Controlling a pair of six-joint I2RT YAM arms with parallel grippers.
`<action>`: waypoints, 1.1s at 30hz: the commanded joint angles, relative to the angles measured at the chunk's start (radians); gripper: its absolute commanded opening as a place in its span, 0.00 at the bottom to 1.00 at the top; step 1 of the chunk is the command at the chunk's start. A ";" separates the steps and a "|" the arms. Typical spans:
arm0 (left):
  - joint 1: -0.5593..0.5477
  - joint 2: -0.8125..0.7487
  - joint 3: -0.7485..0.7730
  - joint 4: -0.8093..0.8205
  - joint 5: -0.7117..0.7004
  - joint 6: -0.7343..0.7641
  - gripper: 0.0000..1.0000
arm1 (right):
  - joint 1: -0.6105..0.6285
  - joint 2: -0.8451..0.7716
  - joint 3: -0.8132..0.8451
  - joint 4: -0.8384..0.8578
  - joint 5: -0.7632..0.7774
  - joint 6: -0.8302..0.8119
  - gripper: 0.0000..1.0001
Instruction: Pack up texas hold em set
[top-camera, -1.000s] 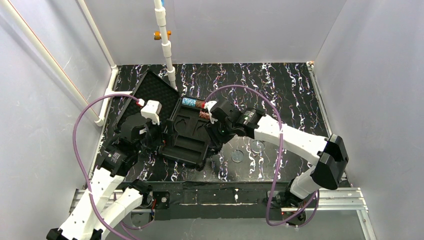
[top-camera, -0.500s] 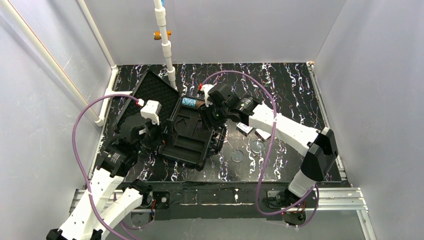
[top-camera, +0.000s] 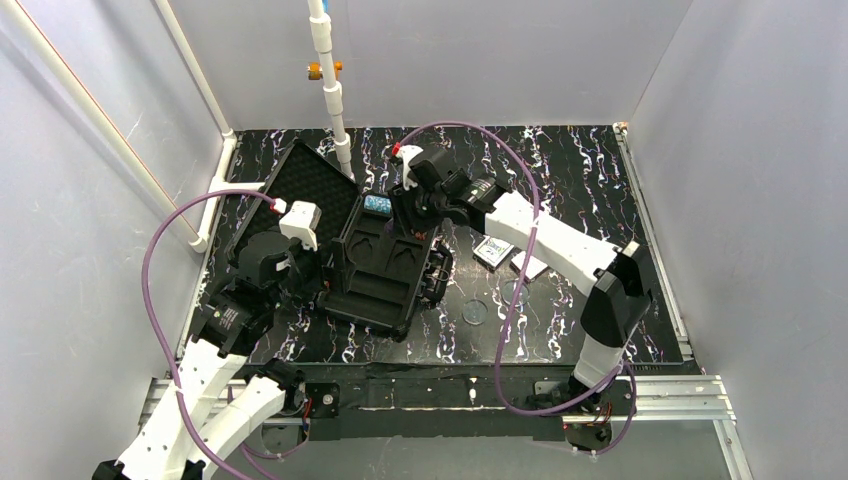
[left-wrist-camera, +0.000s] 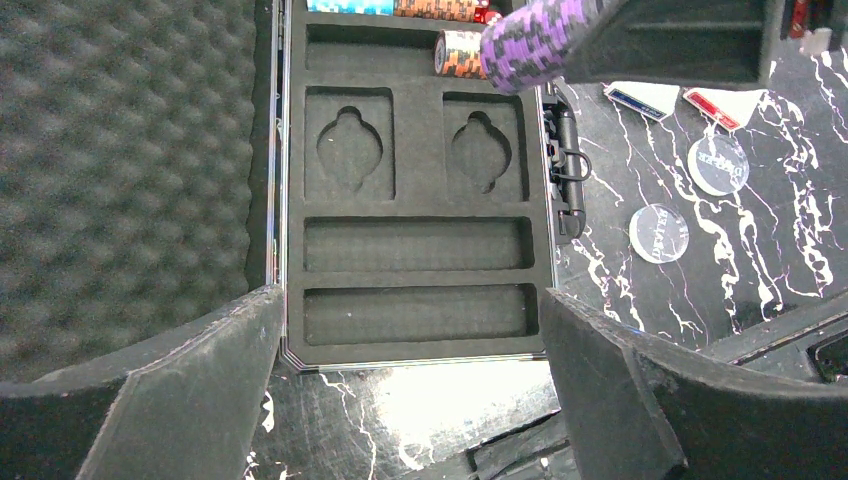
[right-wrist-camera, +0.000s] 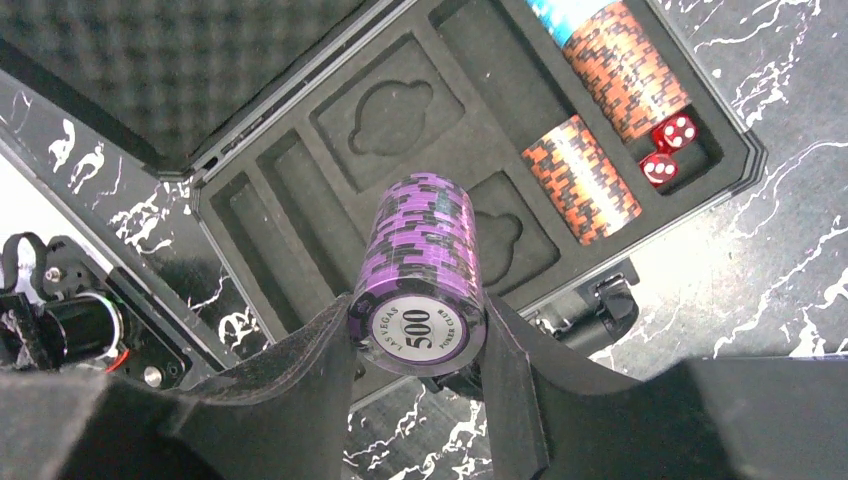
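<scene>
Right arm swung back

The right end effector (right-wrist-camera: 418, 340) with the purple stack (right-wrist-camera: 421, 262) now hangs over the tray's (top-camera: 372, 283) far end; decks (top-camera: 492, 250) uncovered.

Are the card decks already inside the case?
No, both card pockets are bare foam; the decks lie on the table beside the case.

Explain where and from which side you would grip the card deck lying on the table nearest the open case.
The card deck lies flat on the table, so its broad face offers nothing to pinch. Probably best: come straight down from above and close across its two long edges, which are the narrower span.
</scene>
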 joint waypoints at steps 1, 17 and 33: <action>-0.001 -0.004 0.004 -0.002 0.008 0.005 0.99 | -0.010 0.016 0.109 0.106 0.015 0.019 0.01; -0.001 0.002 0.004 -0.003 -0.004 0.013 0.99 | -0.044 0.219 0.378 0.110 -0.053 0.037 0.01; -0.002 0.001 0.003 -0.008 -0.034 0.011 0.99 | -0.089 0.410 0.479 0.136 -0.200 0.083 0.01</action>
